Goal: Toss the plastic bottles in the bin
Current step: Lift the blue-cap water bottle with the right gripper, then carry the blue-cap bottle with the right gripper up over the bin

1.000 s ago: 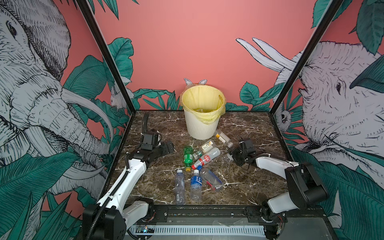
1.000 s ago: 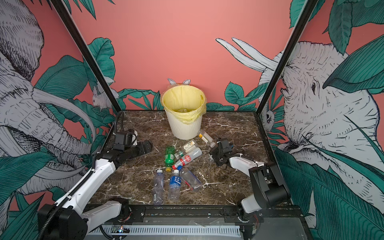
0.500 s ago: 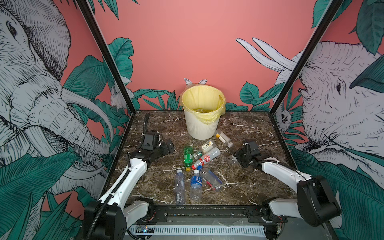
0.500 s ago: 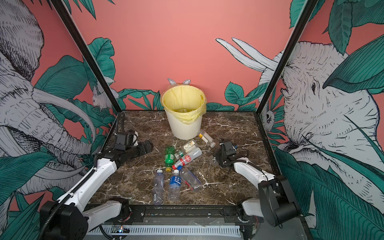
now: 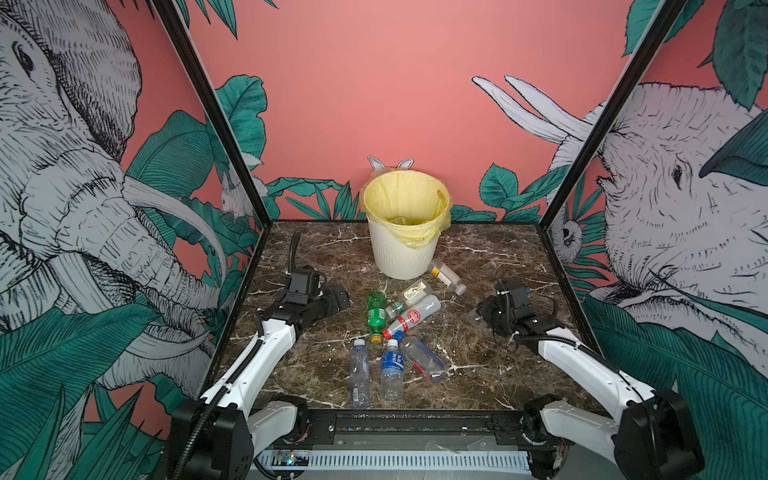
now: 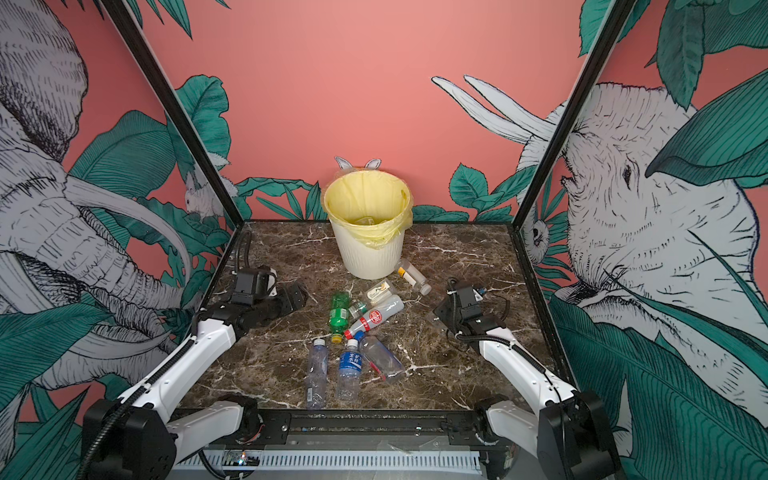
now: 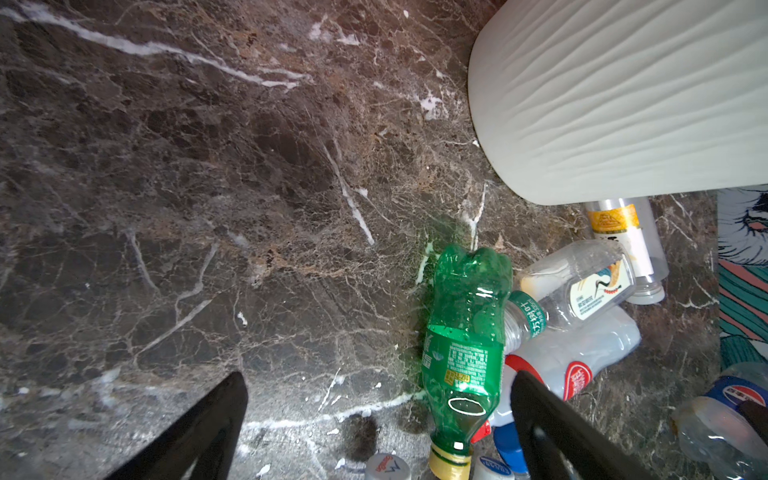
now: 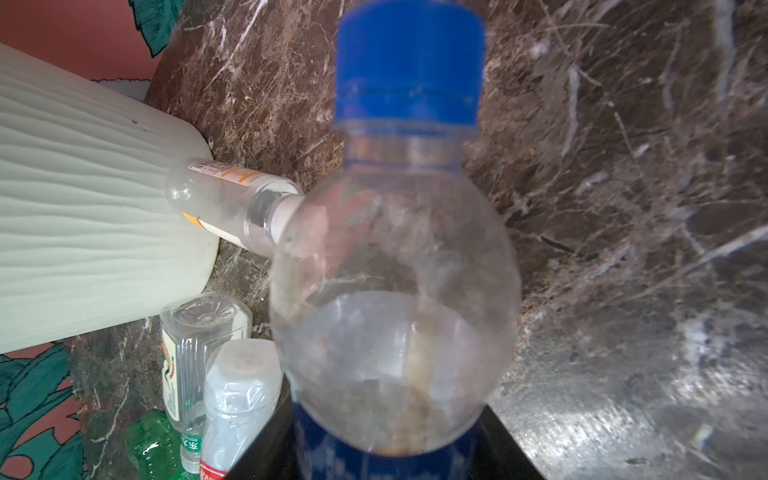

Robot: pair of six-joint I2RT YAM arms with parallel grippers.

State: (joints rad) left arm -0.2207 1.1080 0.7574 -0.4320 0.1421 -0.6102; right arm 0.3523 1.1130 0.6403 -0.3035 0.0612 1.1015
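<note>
Left tool (image 7: 378, 376) is held spread wide over the brown marble bench (image 7: 208, 166) | right tool (image 8: 382, 440) is clamped on a clear blue-capped plastic bottle (image 8: 395, 257).

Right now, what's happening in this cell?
Two robot arms are clearing plastic bottles off a marble table into the bin at the back. The right gripper is clamped on a blue-capped bottle, low on the table's right side and well short of the bin. The left gripper is open and empty, hanging near the green bottle at the edge of the pile of bottles lying in front of the bin.
</note>
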